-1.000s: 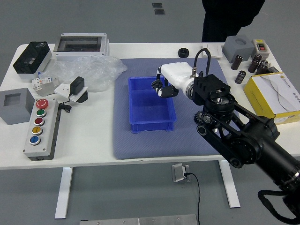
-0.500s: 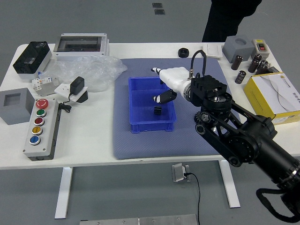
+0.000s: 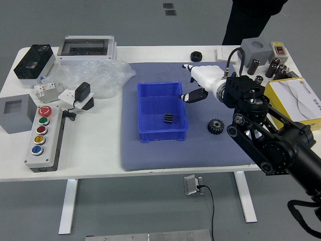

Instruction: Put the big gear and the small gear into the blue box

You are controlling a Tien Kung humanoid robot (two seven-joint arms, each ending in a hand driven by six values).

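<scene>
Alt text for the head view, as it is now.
The robot's right hand, open and empty, hovers near the right rim of a blue box containing a black ribbed piece; a black gear lies on the mat, right of the box.

Person mostly beyond top edge.

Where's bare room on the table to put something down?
White tabletop shows bare between the grey button panel and blue-grey mat; so does the mat's near strip, below the blue plastic box. Crowded: far right, around the dark cylinders and yellow cardboard box.
</scene>
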